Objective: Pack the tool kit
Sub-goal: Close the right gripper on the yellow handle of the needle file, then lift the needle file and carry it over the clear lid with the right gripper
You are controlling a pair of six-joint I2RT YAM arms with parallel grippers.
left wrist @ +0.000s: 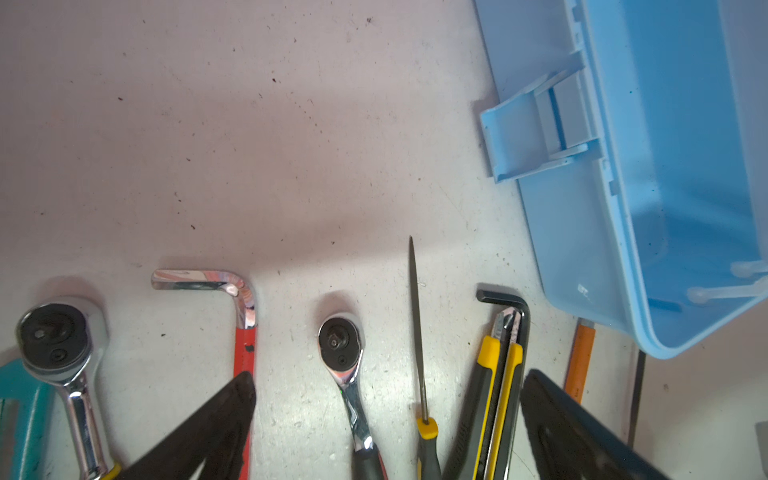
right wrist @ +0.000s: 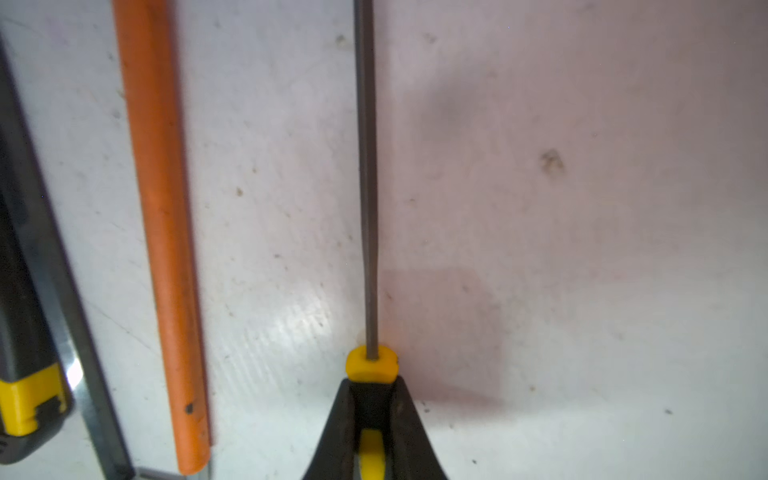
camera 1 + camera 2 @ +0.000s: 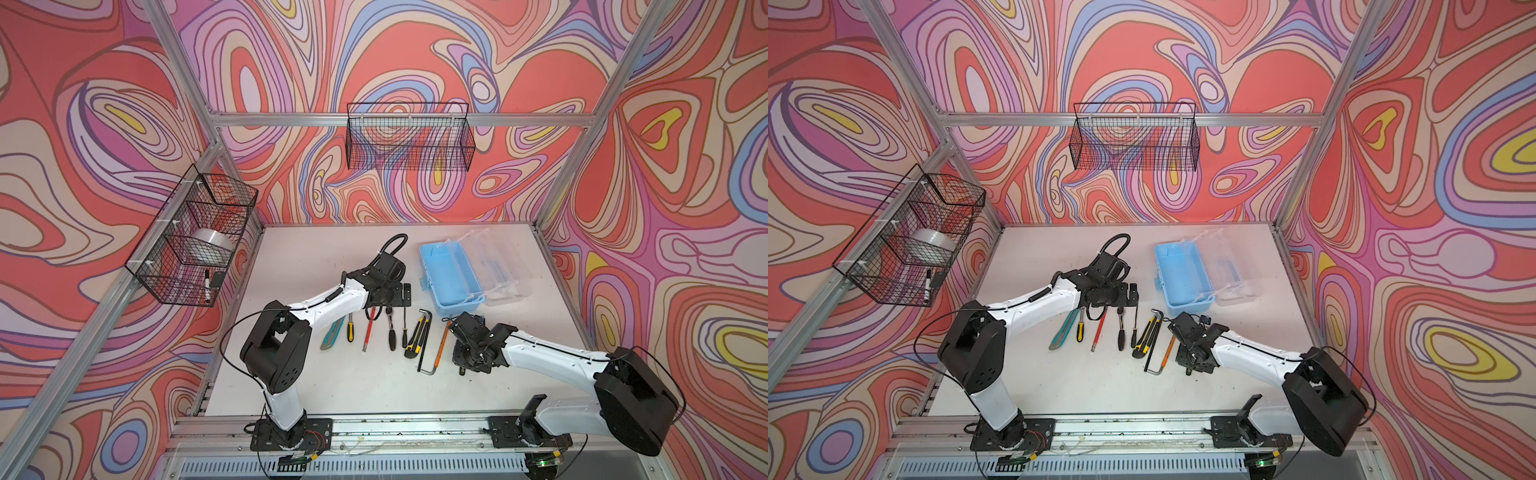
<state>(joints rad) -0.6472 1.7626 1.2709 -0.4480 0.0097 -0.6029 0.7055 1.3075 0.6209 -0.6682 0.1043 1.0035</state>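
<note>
Right gripper [image 2: 371, 395] jaws are nearly closed. I read them as clamped on the black-and-yellow handle of a thin grey-shafted hand tool [image 2: 368, 166], whose shaft runs beside an orange bar handle [image 2: 162, 208]. Left gripper [image 1: 388, 378] jaws are spread wide and hold nothing, above the tool row on the white table [image 3: 353, 386]. The rectangular light-blue plastic case [image 3: 451, 278], its clear lid [image 3: 505, 266] thrown open, sits just beyond the row on the right arm's side.

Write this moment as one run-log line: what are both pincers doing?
left pincer: open over the tool row | right pincer: shut on thin yellow-collared tool | blue case: open, looks empty
</note>
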